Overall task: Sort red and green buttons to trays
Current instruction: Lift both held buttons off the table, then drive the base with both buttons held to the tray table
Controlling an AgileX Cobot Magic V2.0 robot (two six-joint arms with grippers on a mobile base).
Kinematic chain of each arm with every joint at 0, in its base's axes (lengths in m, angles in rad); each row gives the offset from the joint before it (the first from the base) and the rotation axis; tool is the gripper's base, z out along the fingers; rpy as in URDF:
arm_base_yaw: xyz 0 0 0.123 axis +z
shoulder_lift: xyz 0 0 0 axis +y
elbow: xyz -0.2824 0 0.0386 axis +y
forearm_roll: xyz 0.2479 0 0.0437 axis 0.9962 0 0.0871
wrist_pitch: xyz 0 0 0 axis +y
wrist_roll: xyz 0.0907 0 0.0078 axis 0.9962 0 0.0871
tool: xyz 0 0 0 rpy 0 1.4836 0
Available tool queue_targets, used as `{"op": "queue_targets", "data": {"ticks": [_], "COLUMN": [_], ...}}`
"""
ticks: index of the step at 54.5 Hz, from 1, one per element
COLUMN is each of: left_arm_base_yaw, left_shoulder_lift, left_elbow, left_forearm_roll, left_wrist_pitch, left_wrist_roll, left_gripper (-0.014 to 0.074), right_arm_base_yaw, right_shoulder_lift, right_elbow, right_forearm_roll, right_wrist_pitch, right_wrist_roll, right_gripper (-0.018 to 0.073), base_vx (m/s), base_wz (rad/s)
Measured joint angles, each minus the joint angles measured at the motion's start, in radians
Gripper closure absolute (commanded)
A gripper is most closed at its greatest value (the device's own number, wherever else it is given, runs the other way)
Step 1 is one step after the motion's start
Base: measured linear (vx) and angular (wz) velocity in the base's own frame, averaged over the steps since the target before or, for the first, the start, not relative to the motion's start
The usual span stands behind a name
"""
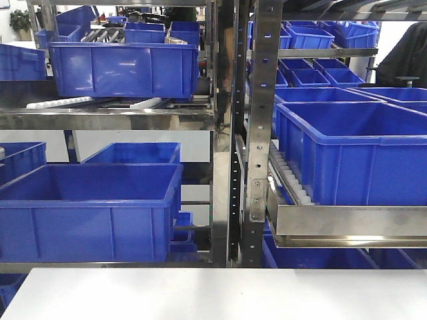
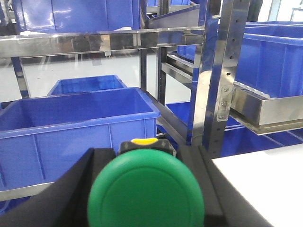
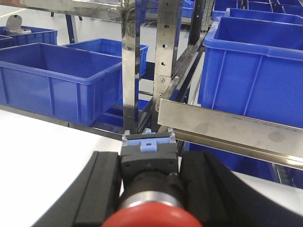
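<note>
left gripper (image 2: 147, 158) clamps green domed plastic push-button (image 2: 146, 191) | right gripper (image 3: 151, 161) clamps red domed push-button (image 3: 151, 218) | likely light, rigid, slick-capped; hold by body

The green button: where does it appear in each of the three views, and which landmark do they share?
Front-facing view: not in it.
Left wrist view: green button bottom centre, between dark fingers.
Right wrist view: not in it; a red button is there.
Shared landmark: the perforated steel upright.
</note>
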Motion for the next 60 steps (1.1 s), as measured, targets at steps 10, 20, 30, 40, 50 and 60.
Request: {"op": "queue_targets", "data": {"ticks": [10, 20, 30, 40, 50, 60], "left_arm_base_yaw": [0.000, 0.000, 0.000, 0.000, 0.000, 0.000], "left_shoulder_lift": [0.000, 0.000, 0.000, 0.000, 0.000, 0.000], "left_elbow": [0.000, 0.000, 0.000, 0.000, 0.000, 0.000], "left_forearm_roll": [0.000, 0.000, 0.000, 0.000, 0.000, 0.000], "left_wrist_pitch": [0.000, 0.000, 0.000, 0.000, 0.000, 0.000], "left_wrist_roll": [0.000, 0.000, 0.000, 0.000, 0.000, 0.000], "left_gripper": [0.0596, 0.0596, 0.0596, 0.0596, 0.0596, 0.0596], "right_arm_base_yaw": [0.000, 0.000, 0.000, 0.000, 0.000, 0.000], "right_shoulder_lift": [0.000, 0.000, 0.000, 0.000, 0.000, 0.000], "right_elbow": [0.000, 0.000, 0.000, 0.000, 0.000, 0.000], "right_forearm_roll": [0.000, 0.000, 0.000, -0.002, -0.002, -0.002], "right_wrist_pitch": [0.000, 0.000, 0.000, 0.000, 0.000, 0.000], "right_wrist_roll": [0.000, 0.000, 0.000, 0.000, 0.000, 0.000], "right_gripper": [0.0568, 0.0568, 0.0568, 0.0568, 0.0568, 0.0568], "base_vx": [0.00, -0.02, -0.07, -0.12, -0.15, -0.18], "base_wz": [0.00, -0.04, -0.08, -0.04, 0.16, 0.20]}}
